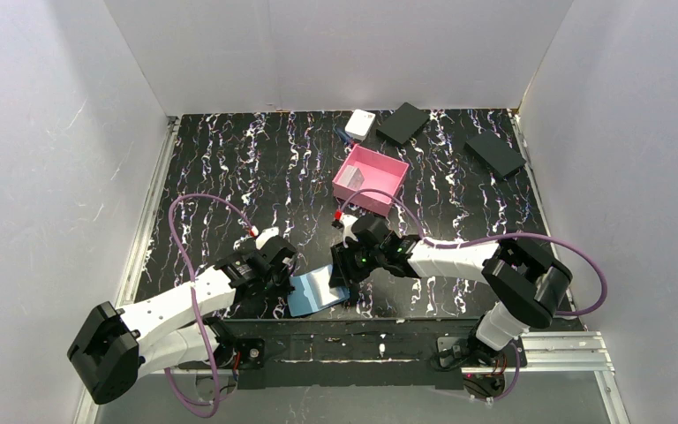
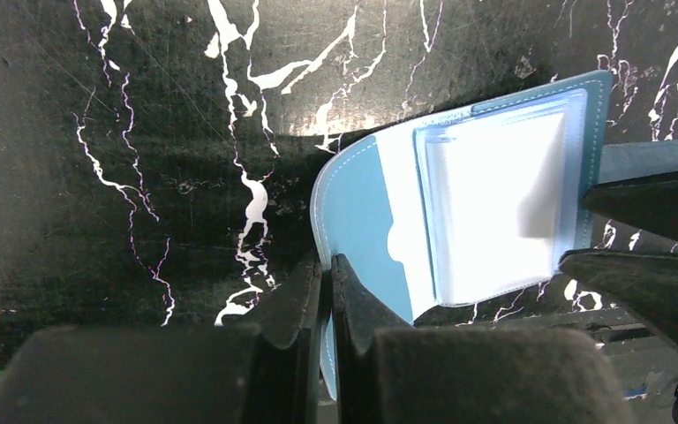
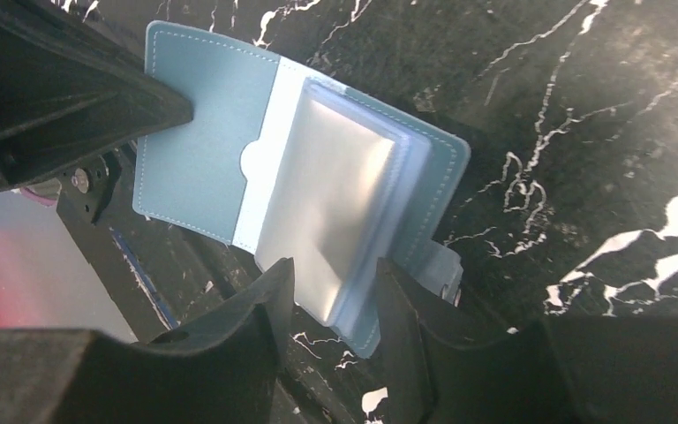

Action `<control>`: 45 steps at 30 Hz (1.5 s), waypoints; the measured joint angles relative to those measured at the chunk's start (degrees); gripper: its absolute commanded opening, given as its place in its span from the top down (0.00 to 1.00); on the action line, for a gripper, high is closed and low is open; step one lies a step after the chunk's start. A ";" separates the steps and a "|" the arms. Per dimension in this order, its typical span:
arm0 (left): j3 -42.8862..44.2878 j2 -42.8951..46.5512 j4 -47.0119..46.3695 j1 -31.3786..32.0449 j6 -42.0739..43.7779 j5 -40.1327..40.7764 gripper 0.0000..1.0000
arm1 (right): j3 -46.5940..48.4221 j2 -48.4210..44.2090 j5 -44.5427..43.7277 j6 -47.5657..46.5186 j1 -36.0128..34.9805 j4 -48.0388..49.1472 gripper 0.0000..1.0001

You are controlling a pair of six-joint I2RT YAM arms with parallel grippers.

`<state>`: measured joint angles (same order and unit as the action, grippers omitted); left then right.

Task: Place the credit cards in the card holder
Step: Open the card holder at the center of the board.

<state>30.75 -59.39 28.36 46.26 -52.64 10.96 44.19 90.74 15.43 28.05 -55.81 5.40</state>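
Card holder (image 1: 315,291) lies open on the marbled black surface (image 1: 229,177), close to the near edge, between the two claws. Its pale blue inside faces up, with clear sleeves (image 3: 327,212) on the right half.

Left claw (image 2: 327,296): fingers closed flat together, pinching the left edge of the holder's left flap.

Right claw (image 3: 331,296): fingers partly apart, straddling the near edge of the sleeve stack. Cannot tell whether they press on it.

Pink tray (image 1: 353,172) sits well apart, farther back and right of centre.
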 measured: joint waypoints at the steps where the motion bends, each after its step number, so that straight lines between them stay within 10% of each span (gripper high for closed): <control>1: -0.13 0.12 0.04 0.00 -0.02 0.00 1.00 | -0.16 -0.23 0.19 0.23 0.32 -0.13 0.52; 45: -1.54 0.36 -2.54 -0.02 -1.15 -1.02 1.00 | -7.63 3.10 14.61 19.79 1.16 25.30 0.59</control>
<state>29.21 -59.02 25.82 46.24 -53.80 9.94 36.56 93.84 30.05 47.84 -54.65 30.70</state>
